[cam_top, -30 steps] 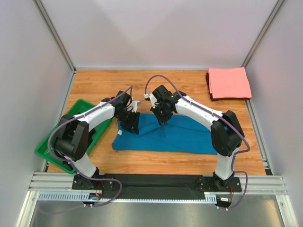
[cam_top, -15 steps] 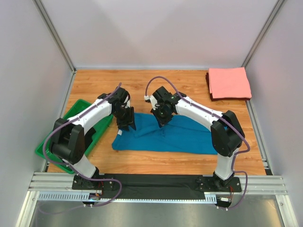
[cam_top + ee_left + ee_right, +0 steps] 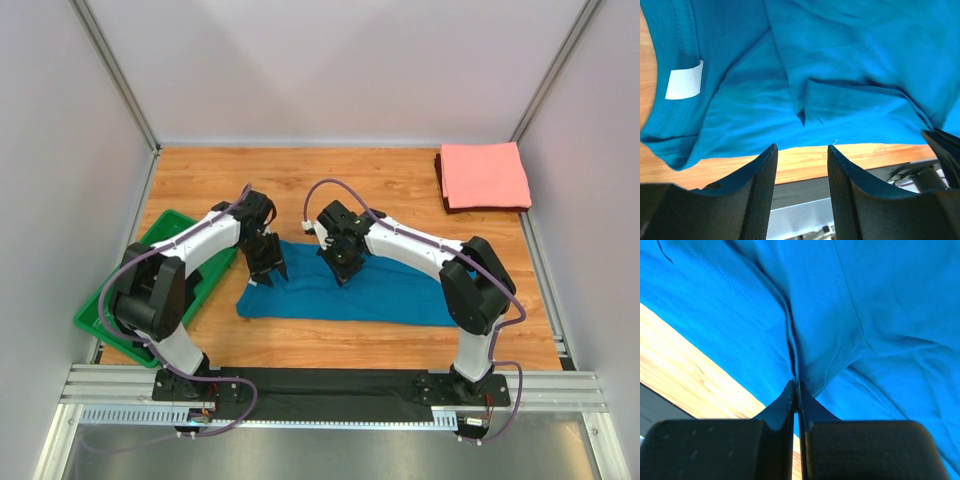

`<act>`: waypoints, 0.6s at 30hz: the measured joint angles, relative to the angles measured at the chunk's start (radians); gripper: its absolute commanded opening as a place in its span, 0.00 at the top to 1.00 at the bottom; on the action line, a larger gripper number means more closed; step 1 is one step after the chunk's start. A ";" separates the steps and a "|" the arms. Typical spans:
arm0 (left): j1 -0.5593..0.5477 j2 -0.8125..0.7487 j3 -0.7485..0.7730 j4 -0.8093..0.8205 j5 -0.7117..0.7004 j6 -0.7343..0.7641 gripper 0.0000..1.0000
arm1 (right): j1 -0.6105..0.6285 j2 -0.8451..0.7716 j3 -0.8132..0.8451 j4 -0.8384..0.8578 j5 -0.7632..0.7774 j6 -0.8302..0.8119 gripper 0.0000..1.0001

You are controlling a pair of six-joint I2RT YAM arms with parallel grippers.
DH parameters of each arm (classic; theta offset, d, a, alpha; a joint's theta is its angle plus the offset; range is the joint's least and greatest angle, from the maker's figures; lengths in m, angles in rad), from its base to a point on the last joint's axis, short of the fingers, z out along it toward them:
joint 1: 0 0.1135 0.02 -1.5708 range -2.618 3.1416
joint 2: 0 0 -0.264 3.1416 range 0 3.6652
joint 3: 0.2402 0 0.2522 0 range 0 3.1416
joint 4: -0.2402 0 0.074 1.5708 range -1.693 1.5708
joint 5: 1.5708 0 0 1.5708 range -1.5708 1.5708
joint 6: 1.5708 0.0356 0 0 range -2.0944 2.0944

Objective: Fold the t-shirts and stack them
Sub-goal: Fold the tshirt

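**Item 1: teal-blue t-shirt** (image 3: 370, 292)
- Location: middle of the wooden surface (image 3: 300, 180), lying as a wide band in front of both arms, partly folded and not yet a neat rectangle.
- Appearance: plain knit cloth with a stitched collar band and hems. A white neck label (image 3: 684, 80) shows at the left end. Soft creases run across the middle, converging on one raised ridge.
- Handling (judged): light, limp and non-slippery. It will sag and drag if lifted from one point. Best taken at two spread points along an edge or hem, with a thin pinch through all layers, and laid over instead of pulled.

**Item 2: salmon-pink t-shirt** (image 3: 485, 175)
- Location: far right corner of the surface, well apart from item 1.
- Appearance: a flat, squared, folded rectangle, which makes it the likely base of the stack.

**Item 3: right pincer** (image 3: 796, 385)
- State: fingers pressed together, nipping the ridge of teal cloth near the shirt's middle.

**Item 4: left pincer** (image 3: 801, 150)
- State: fingers spread with nothing between them, hanging over the shirt's left end near the label.

**Item 5: green tray** (image 3: 95, 320)
- Location: left edge of the surface, beside the left arm.
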State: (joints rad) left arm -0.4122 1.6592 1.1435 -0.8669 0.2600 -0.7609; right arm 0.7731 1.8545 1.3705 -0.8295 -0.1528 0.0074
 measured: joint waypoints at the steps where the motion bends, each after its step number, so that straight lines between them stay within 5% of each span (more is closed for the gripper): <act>1: 0.000 0.003 -0.014 0.010 0.001 -0.014 0.48 | 0.000 -0.003 0.000 0.001 0.005 0.002 0.99; 15: -0.021 0.086 -0.029 0.068 0.014 -0.151 0.49 | -0.002 -0.010 0.000 0.008 0.013 0.031 1.00; 18: -0.032 0.108 -0.027 0.072 0.011 -0.154 0.57 | -0.002 -0.010 0.000 0.014 0.013 0.041 1.00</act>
State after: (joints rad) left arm -0.4446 1.7676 1.1164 -0.7952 0.2710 -0.9150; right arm 0.7712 1.8446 1.3708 -0.8158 -0.1402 0.0483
